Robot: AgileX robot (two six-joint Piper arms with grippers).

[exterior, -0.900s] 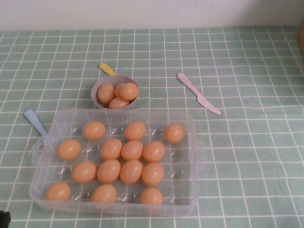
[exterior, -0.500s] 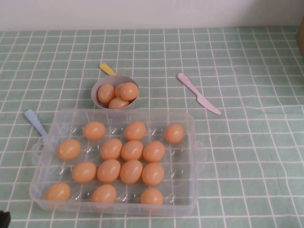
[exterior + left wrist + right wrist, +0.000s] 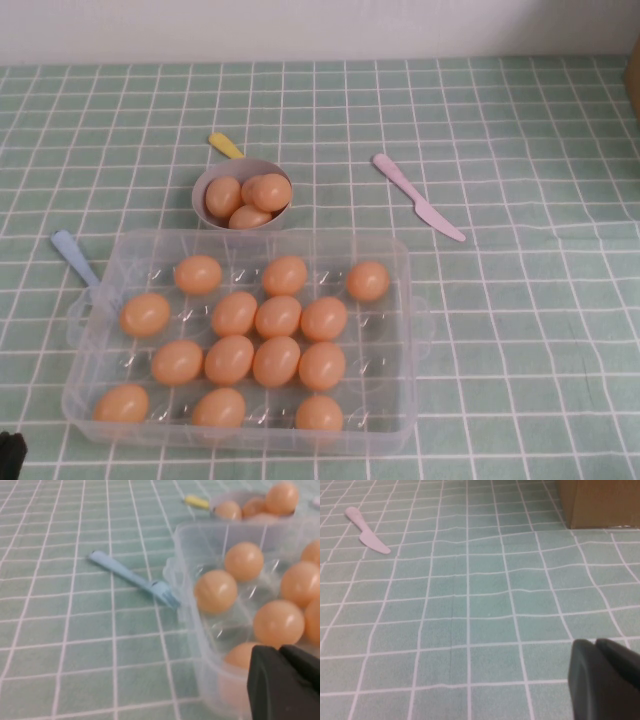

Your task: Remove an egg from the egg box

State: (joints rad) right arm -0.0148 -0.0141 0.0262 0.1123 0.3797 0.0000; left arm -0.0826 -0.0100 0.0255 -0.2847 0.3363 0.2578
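The clear plastic egg box (image 3: 388,405) sits at the near left of the table and holds several orange-tan eggs (image 3: 278,361) in its dimples. My left gripper (image 3: 8,455) shows only as a black tip at the near left corner, just outside the box's near left corner. In the left wrist view its fingers (image 3: 282,652) are pressed together and empty, beside the box wall (image 3: 210,645), with eggs (image 3: 216,590) behind it. My right gripper (image 3: 597,645) is shut and empty over bare tablecloth, out of the high view.
A greyish-lilac bowl (image 3: 213,180) with several eggs stands behind the box, a yellow handle (image 3: 225,145) behind it. A blue fork (image 3: 75,258) lies at the box's left. A pink knife (image 3: 418,197) lies at the right. A cardboard box (image 3: 600,502) stands at the far right.
The left gripper's tip shows slightly more at the near left corner of the high view. Nothing else has moved.
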